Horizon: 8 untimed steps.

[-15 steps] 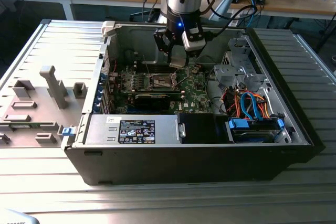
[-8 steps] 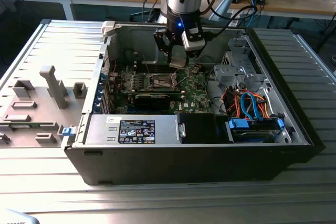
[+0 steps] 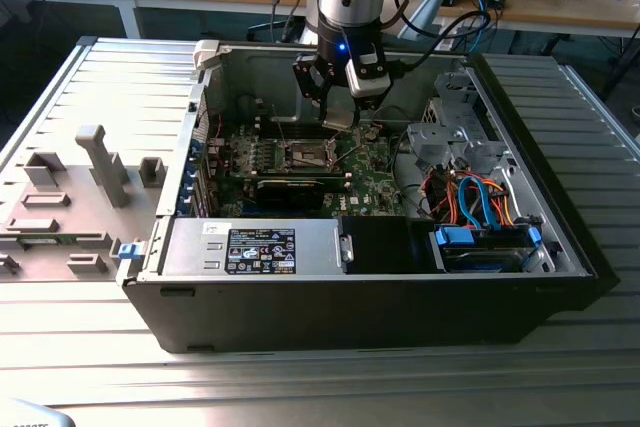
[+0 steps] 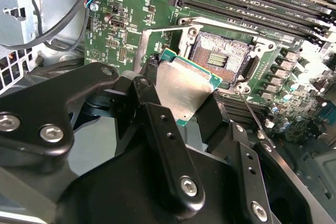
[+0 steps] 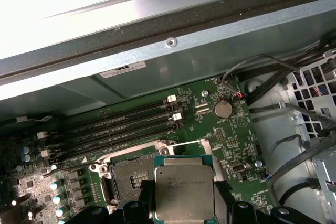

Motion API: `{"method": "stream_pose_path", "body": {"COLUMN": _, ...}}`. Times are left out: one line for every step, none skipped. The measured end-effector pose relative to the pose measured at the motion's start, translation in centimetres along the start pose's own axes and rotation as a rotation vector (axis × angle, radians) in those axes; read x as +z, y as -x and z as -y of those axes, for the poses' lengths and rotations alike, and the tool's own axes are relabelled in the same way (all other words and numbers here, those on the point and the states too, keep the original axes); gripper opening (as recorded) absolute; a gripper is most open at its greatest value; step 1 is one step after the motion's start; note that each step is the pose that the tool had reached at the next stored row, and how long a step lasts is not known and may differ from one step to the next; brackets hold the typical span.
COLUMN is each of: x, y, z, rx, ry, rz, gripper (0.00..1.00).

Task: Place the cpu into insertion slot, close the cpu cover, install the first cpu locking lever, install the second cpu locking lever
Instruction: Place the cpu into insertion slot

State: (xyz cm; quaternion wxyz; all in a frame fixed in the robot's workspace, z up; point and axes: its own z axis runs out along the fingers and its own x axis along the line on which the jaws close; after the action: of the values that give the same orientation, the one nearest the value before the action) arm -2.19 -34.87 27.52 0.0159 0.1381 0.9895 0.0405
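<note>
The claw (image 3: 340, 112) is pinching the cpu (image 4: 185, 86) by two opposite edges, silvery face up; the chip hangs clear of the green board (image 4: 131, 30), not yet seated; the insertion slot (image 4: 221, 56) lies open just past the chip's far corner; in the exterior view it sits below the claw and slightly toward that view's left; to my eye the chip is near but off-centre.
</note>
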Motion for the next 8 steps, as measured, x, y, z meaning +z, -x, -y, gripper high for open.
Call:
{"method": "stream_pose_path", "body": {"x": 0.00, "y": 0.00, "z": 0.00, "rx": 0.001, "ry": -0.0002, "rz": 0.0001, "gripper": 0.54}}
{"method": "stream_pose_path", "body": {"x": 0.00, "y": 0.00, "z": 0.00, "rx": 0.001, "ry": -0.0004, "rz": 0.0002, "gripper": 0.54}}
{"method": "stream_pose_path", "body": {"x": 0.00, "y": 0.00, "z": 0.00, "rx": 0.002, "ry": -0.0006, "rz": 0.0003, "gripper": 0.54}}
{"method": "stream_pose_path", "body": {"x": 0.01, "y": 0.00, "z": 0.00, "rx": 0.003, "ry": -0.0009, "rz": 0.0005, "gripper": 0.54}}
{"method": "stream_pose_path", "body": {"x": 0.00, "y": 0.00, "z": 0.00, "rx": 0.004, "ry": -0.0013, "rz": 0.0006, "gripper": 0.54}}
{"method": "stream_pose_path", "body": {"x": 0.01, "y": 0.00, "z": 0.00, "rx": 0.005, "ry": -0.0018, "rz": 0.0010, "gripper": 0.54}}
{"method": "stream_pose_path", "body": {"x": 0.01, "y": 0.00, "z": 0.00, "rx": 0.006, "ry": -0.0020, "rz": 0.0010, "gripper": 0.54}}
{"method": "stream_pose_path", "body": {"x": 0.01, "y": 0.00, "z": 0.00, "rx": 0.006, "ry": -0.0022, "rz": 0.0012, "gripper": 0.54}}
